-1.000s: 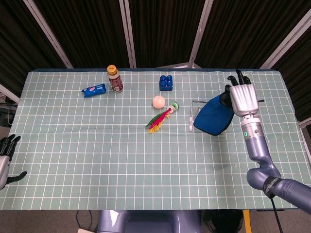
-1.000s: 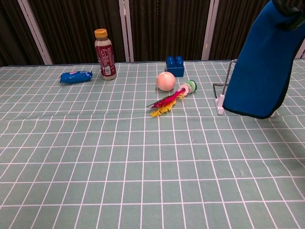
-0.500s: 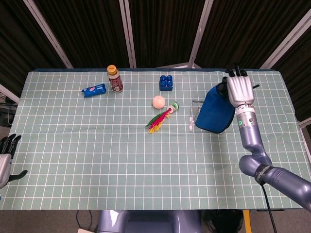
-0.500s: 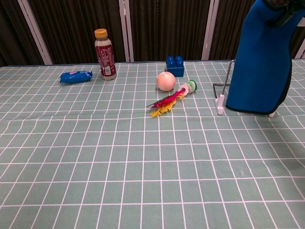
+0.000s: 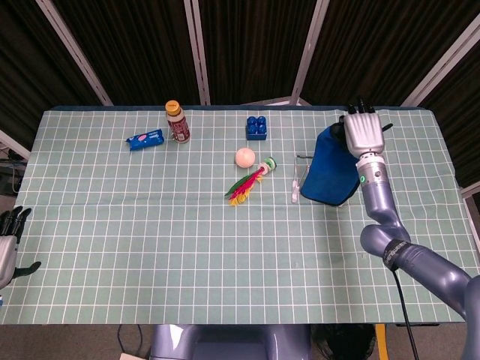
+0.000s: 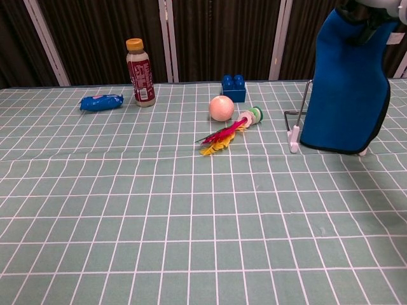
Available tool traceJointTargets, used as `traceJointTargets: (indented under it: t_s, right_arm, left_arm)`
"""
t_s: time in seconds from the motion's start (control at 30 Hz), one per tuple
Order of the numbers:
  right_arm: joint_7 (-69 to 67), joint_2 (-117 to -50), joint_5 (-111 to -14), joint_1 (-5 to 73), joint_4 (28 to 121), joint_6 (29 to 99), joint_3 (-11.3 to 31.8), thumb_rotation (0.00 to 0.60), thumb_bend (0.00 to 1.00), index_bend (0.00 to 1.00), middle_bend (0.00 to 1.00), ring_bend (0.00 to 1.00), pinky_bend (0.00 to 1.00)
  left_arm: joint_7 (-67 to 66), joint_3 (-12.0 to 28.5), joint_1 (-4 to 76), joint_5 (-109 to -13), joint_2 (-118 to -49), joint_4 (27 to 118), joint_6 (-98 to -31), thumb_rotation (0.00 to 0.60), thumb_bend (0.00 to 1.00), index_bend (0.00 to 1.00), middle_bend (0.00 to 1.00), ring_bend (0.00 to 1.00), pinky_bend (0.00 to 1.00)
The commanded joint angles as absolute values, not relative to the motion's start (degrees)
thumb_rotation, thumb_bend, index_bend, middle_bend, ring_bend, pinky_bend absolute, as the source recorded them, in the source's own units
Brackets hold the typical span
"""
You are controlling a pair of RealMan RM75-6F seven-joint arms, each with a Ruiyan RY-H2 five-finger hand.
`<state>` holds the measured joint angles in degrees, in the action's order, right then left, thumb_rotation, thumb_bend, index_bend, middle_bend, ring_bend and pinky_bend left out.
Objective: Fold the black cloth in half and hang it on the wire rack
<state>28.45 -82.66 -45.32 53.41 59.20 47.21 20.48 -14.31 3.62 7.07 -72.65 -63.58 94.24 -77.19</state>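
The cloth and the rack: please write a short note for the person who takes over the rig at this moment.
Right hand: raised over the wire rack, gripping the top of the cloth, which looks blue with a dark edge here.
Left hand: idle at the near left table edge, holding nothing, fingers apart.
Done: the cloth is lifted and hangs down in front of the rack; the fold cannot be confirmed.
Left: lay it over the top bar, release, withdraw. Whether it already rests on the bar cannot be told.
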Motion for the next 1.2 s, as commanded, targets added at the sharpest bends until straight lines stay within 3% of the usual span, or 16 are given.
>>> traceJointTargets:
  t_s: [0.03,0.3,0.4,0.47,0.53,0.57,0.67,0.97,1.2]
  right_arm:
    - [28.31,-84.27,-44.66,54.57,56.60,45.58,20.12,0.600,0.44,0.76,0.20,0.00,0.21]
    - [27.59,-87.94,-44.15,57.26,49.69,41.37,19.65,0.600,0.42,0.76,0.20,0.00,0.21]
    - [27.44,-88.91,-44.36,57.77,47.89,40.66,19.32,0.600,0.33,0.71,0.20,0.00,0.22]
    - [27.20,-89.46,-44.74,57.97,46.84,40.51,19.13,0.600,0.11,0.48,0.19,0.00,0.21]
    - [27.07,-90.17,-45.02,58.18,45.55,40.51,18.97,0.600,0.01,0.25,0.15,0.00,0.18]
    - [27.05,-90.54,-45.05,58.28,44.96,40.69,19.01,0.600,0.00,0.15,0.12,0.00,0.15]
    - [25.60,-91.47,-45.89,58.30,43.69,42.17,19.50,0.600,0.00,0.03,0.07,0.00,0.10]
    - [22.05,-88.45,-49.96,56.25,48.25,47.09,20.07,0.600,0.00,0.01,0.06,0.00,0.07]
    - [19.27,-78.74,-53.97,49.48,66.53,55.81,19.89,0.600,0.00,0.01,0.06,0.00,0.02]
  left_arm:
    - [-14.66,3.62,7.18,-72.35,-63.80,94.15,-77.04,0.600,0.00,0.00,0.00,0.00,0.00]
    - [-16.51,3.71,7.87,-70.84,-64.82,93.58,-75.93,0.600,0.00,0.00,0.00,0.00,0.00]
    - [-16.95,3.77,8.02,-70.34,-65.05,93.47,-75.71,0.600,0.00,0.00,0.00,0.00,0.00]
    - [-17.18,3.78,8.10,-70.11,-65.18,93.33,-75.58,0.600,0.00,0.00,0.00,0.00,0.00]
    - [-17.40,3.77,8.22,-69.86,-65.34,93.20,-75.38,0.600,0.00,0.00,0.00,0.00,0.00]
    - [-17.50,3.76,8.28,-69.75,-65.40,93.15,-75.28,0.600,0.00,0.00,0.00,0.00,0.00]
    - [-17.78,3.77,8.44,-69.48,-65.58,93.01,-75.09,0.600,0.00,0.00,0.00,0.00,0.00]
    - [-17.50,3.54,8.49,-70.02,-65.42,93.38,-75.38,0.600,0.00,0.00,0.00,0.00,0.00]
    - [-15.04,2.99,8.09,-72.30,-64.25,94.29,-76.21,0.600,0.00,0.00,0.00,0.00,0.00]
